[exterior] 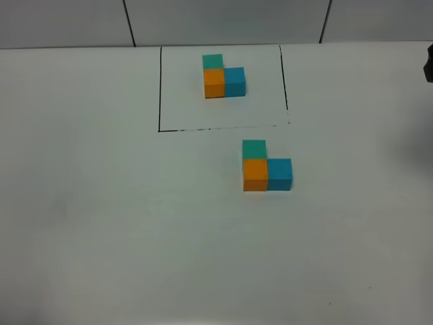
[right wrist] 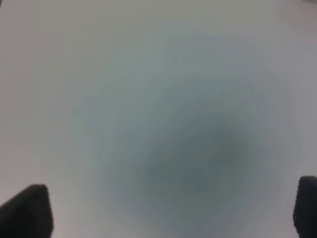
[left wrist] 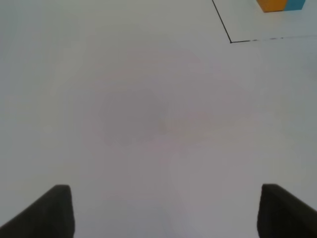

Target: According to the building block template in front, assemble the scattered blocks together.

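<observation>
Already the scattered blocks (exterior: 265, 166) sit joined just below the building block template (exterior: 222, 76). Both my grippers (left wrist: 163, 210) (right wrist: 163, 210) gape, holding nothing; a careless retreat could nudge them apart.

1. Left claw (left wrist: 163, 210): only two finger ends are seen in the left wrist view. Both are dark, near-black and matte. One finger (left wrist: 47, 213) is shown as a blunt wedge with a rounded upper corner; the other is similar in form.
2. Right claw (right wrist: 168, 210): two dark fingertips are seen at the frame's lower corners in the right wrist view. One finger (right wrist: 27, 210) is rounded at its top; the opposite one is cut off by the frame edge.
3. No cables, screws or markings can be made out on either claw; the surfaces are blurred.
4. A small black part of an arm (exterior: 429, 62) is recorded at the right edge of the high view; its shape cannot be determined.
</observation>
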